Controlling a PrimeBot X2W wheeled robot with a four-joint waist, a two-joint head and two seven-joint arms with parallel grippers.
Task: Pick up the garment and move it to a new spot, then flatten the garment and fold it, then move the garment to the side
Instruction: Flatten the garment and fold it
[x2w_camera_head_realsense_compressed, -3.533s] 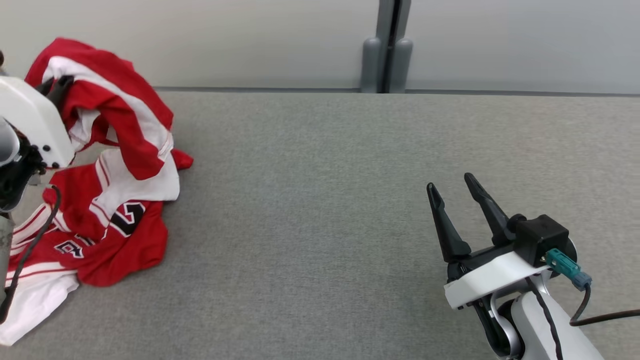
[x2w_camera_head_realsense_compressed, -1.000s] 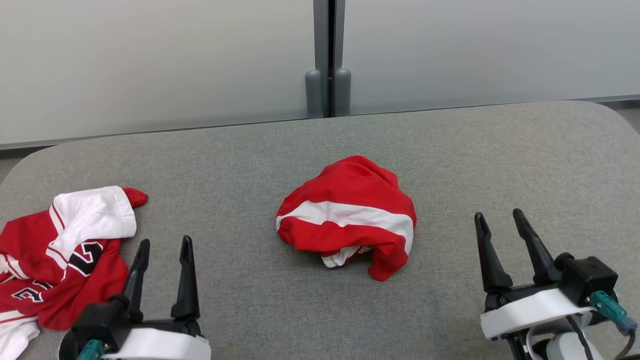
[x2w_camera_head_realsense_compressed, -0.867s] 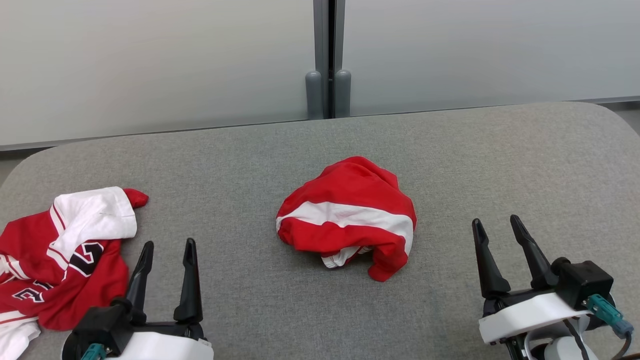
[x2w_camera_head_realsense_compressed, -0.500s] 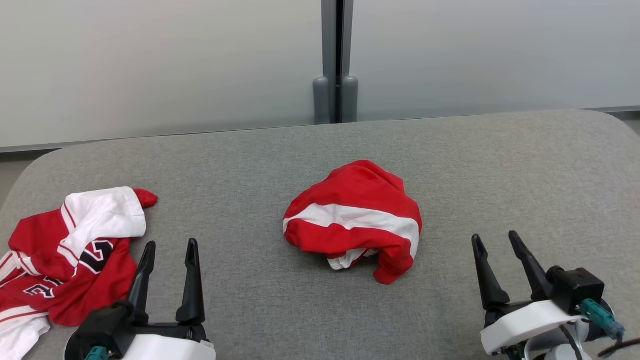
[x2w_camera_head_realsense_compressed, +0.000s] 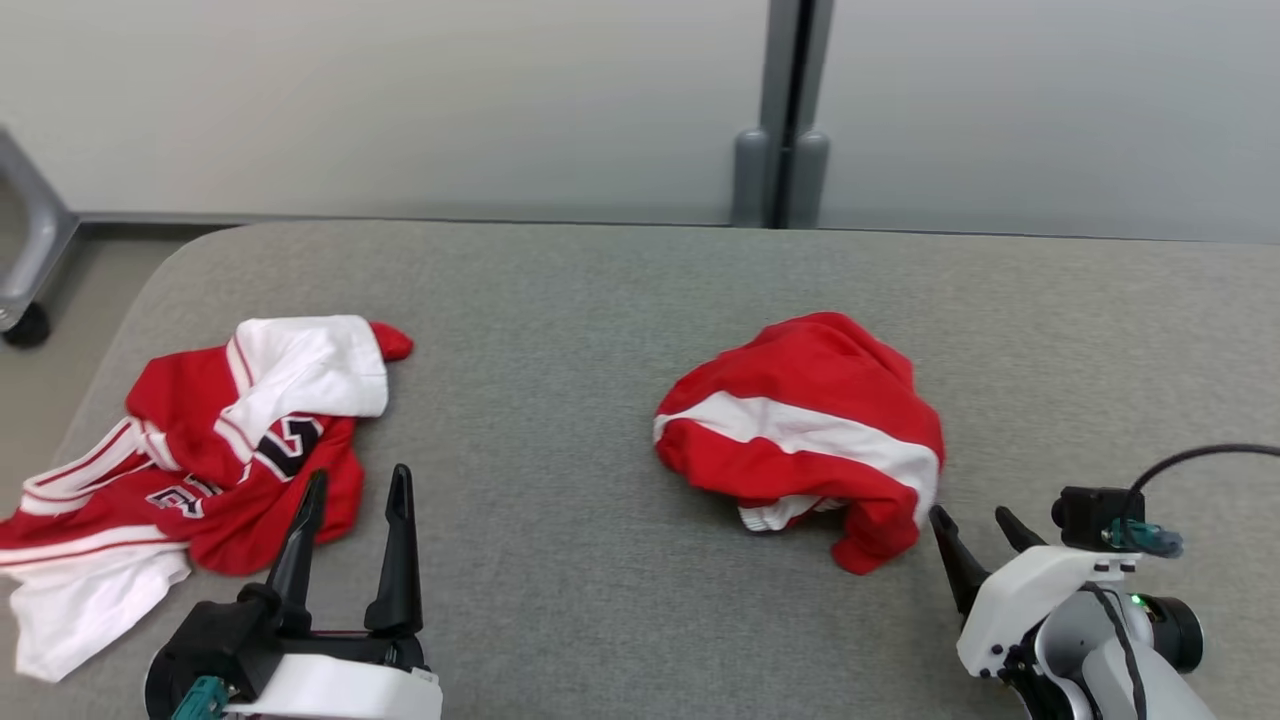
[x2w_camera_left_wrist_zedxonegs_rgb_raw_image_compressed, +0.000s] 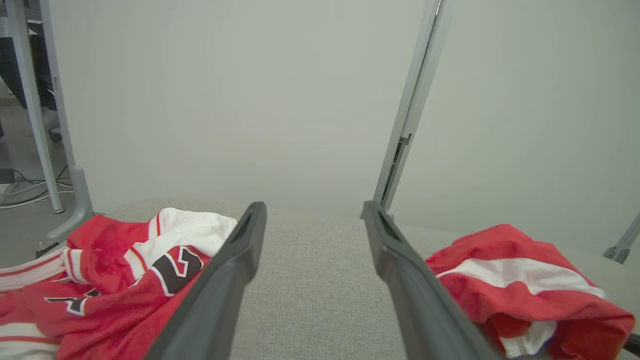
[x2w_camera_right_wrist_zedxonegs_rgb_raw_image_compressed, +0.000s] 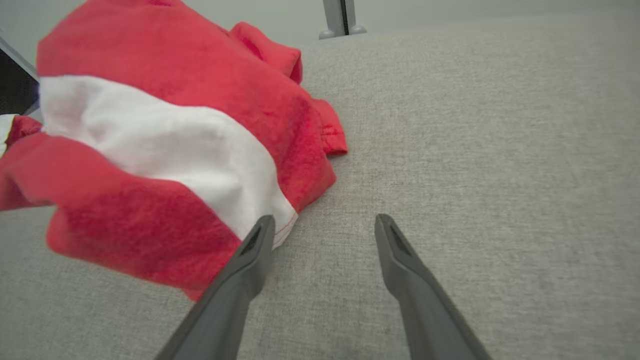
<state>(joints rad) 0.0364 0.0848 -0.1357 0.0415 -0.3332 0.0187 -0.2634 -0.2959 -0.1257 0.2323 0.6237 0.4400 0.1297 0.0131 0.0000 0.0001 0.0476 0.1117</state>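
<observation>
Crumpled garment (x2w_camera_head_realsense_compressed: 800, 430) lies right of centre on the surface (x2w_camera_head_realsense_compressed: 560, 300).
Its long axis and white band slant far-left to near-right; right gripper (x2w_camera_head_realsense_compressed: 970, 515), jaws apart, just beside its near-right end; left gripper (x2w_camera_head_realsense_compressed: 360, 475) likewise apart, empty.

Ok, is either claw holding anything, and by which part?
Nothing is held. The left claw stands open over the table beside the jersey; the right claw is open at the edge of the crumpled garment, gripping nothing.
</observation>
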